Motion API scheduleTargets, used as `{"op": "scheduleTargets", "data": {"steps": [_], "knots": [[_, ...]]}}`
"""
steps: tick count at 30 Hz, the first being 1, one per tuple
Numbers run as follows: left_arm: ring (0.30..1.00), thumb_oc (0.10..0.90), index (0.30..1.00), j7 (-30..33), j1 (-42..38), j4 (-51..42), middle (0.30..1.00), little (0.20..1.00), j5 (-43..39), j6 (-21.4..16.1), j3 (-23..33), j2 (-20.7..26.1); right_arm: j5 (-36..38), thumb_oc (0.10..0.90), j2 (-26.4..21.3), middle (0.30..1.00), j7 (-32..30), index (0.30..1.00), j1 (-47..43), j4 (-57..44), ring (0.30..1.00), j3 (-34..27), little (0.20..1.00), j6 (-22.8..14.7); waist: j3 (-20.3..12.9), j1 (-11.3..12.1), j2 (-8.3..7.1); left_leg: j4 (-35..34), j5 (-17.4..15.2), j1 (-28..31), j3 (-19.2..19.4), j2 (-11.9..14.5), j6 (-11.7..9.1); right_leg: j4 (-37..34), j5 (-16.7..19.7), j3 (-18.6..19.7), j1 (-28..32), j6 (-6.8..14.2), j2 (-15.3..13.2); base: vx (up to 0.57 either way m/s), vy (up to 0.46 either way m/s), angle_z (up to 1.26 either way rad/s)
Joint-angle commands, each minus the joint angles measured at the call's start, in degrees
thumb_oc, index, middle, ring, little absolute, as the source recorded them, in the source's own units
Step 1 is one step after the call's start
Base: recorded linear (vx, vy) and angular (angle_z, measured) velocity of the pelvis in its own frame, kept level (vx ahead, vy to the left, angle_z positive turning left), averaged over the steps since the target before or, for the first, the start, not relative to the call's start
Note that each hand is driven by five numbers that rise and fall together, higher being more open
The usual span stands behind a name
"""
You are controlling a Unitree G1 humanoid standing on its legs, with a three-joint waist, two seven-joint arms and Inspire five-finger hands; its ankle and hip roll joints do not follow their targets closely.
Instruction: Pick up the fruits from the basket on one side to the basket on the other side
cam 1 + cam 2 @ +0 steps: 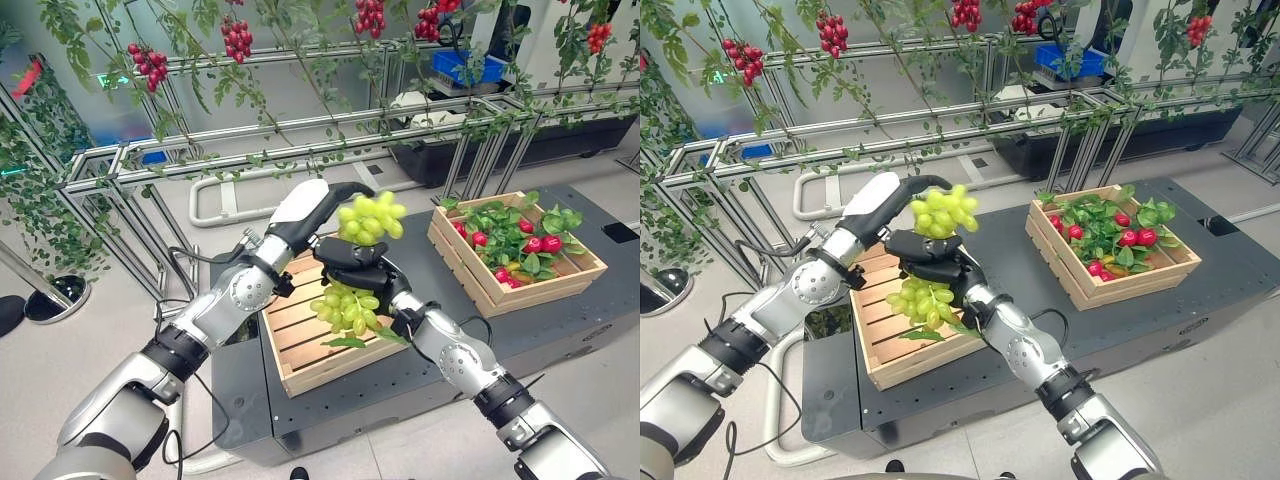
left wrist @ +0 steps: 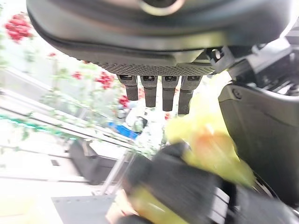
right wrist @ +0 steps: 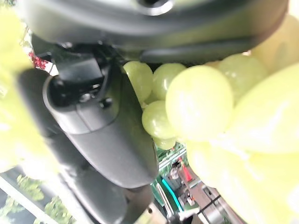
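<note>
Above the left crate, both arms meet over a bunch of green grapes. The left robot hand curls over the upper cluster from behind; the right robot hand clamps the same bunch lower down, with more grapes hanging beneath it toward the crate's slats. In the right wrist view grapes press against the palm, so the right grasp looks firm. Judgement: this reads as a hand-over, the left passing the bunch to the arm that can reach the other side.

The right crate stands well apart on the same dark bench, already holding red fruit among leaves. A metal rail frame with vines and red berry clusters runs behind. Nothing stands between the crates; the loose hanging grapes could snag the near crate rim.
</note>
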Motion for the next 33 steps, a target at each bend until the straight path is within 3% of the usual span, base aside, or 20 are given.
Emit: {"op": "scheduleTargets", "data": {"steps": [1,6,9,15,19,23,26,30,33], "knots": [[0.9,0.8,0.9,5.79,-1.76,9.29,0.9,0.9,2.42,-1.07,8.78,4.71,0.18,0.4,-0.26,0.3,3.32,0.3,-1.09,-1.73,0.3,-10.79,0.3,-12.01,-4.76,0.01,-0.08,0.13,-8.74,1.94,-0.58,-0.29,-0.6,0.12,-5.26,-1.76,1.98,-0.68,-1.35,0.0,0.0,0.0],[0.9,0.8,0.9,6.61,1.46,10.75,0.9,0.9,1.15,-1.93,11.91,6.83,-0.15,0.4,-2.19,0.3,4.53,0.3,2.85,-0.54,0.3,-13.45,0.3,-12.35,-4.65,-0.5,0.05,0.13,-8.79,2.01,-0.09,-0.27,-0.56,0.12,-5.23,-1.47,1.77,-0.6,-1.29,0.0,0.004,-0.01],[0.9,0.8,0.9,7.94,5.23,11.54,0.9,0.9,-3.93,-4.06,16.99,6.97,-0.15,0.4,-2.49,0.3,5.51,0.3,6.9,1.39,0.3,-16.49,0.3,-12.01,-4.67,-0.93,0.12,0.13,-8.89,2.24,0.19,-0.24,-0.54,0.12,-5.28,-1.16,1.77,-0.63,-1.19,0.02,0.015,-0.09],[0.9,0.8,0.9,8.23,12.07,9.91,0.9,0.9,-16.81,-10.46,26.81,0.95,-2.21,0.4,-0.82,0.3,7.78,0.3,13.6,5.3,0.3,-20.93,0.3,-11.94,-4.53,-1.18,0.12,0.13,-9.32,2.71,-0.08,-0.31,-0.49,0.12,-5.76,-0.85,2.25,-0.9,-1.01,0.01,0.004,-0.04],[0.9,0.8,0.9,1.0,14.77,8.14,0.9,0.9,-30.96,-13.1,30.68,-4.68,-3.14,0.4,0.15,0.3,9.19,0.3,16.24,6.08,0.3,-22.85,0.3,-11.41,-4.32,-1.49,-0.14,0.13,-9.48,2.86,-0.5,-0.36,-0.55,0.12,-5.99,-0.58,2.45,-1.09,-0.81,0.0,0.0,0.0],[0.9,0.8,0.9,-15.49,15.71,6.71,0.9,0.9,-51.33,-11.62,32.15,-11.85,-4.76,0.4,1.43,0.3,9.75,0.3,16.23,7.39,0.3,-23.19,0.3,-11.41,-4.31,-1.47,-0.22,0.13,-9.91,3.32,-0.92,-0.4,-0.5,0.12,-6.32,-0.51,2.95,-1.29,-0.71,0.0,0.0,0.0],[0.9,0.8,0.9,-22.81,17.06,4.09,0.9,0.9,-61.07,-8.63,31.96,-15.51,-5.71,0.4,2.68,0.3,9.1,0.3,16.27,7.1,0.3,-23.17,0.3,-11.68,-4.26,-1.37,-0.23,0.13,-10.07,3.6,-1.0,-0.35,-0.46,0.12,-6.29,-0.51,3.18,-1.33,-0.73,0.0,0.0,0.0],[0.9,0.8,0.9,-22.89,18.8,2.51,0.9,0.9,-65.33,-7.59,32.3,-18.16,-6.08,0.4,3.74,0.3,7.71,0.3,16.54,6.24,0.3,-23.88,0.3,-13.68,-4.22,-1.26,-0.37,0.13,-10.11,3.55,-0.95,-0.34,-0.32,0.12,-6.15,-0.51,3.06,-1.33,-0.77,-0.01,-0.02,-0.01],[0.9,0.8,0.9,-19.25,21.18,2.6,0.9,0.9,-62.27,-7.73,32.7,-19.84,-6.3,0.4,4.78,0.3,6.3,0.3,17.63,4.48,0.3,-24.97,0.3,-15.71,-3.82,-1.23,-0.58,0.13,-10.19,3.56,-0.84,-0.31,-0.24,0.12,-6.09,-0.56,2.97,-1.33,-0.59,-0.01,-0.104,0.0]]}}
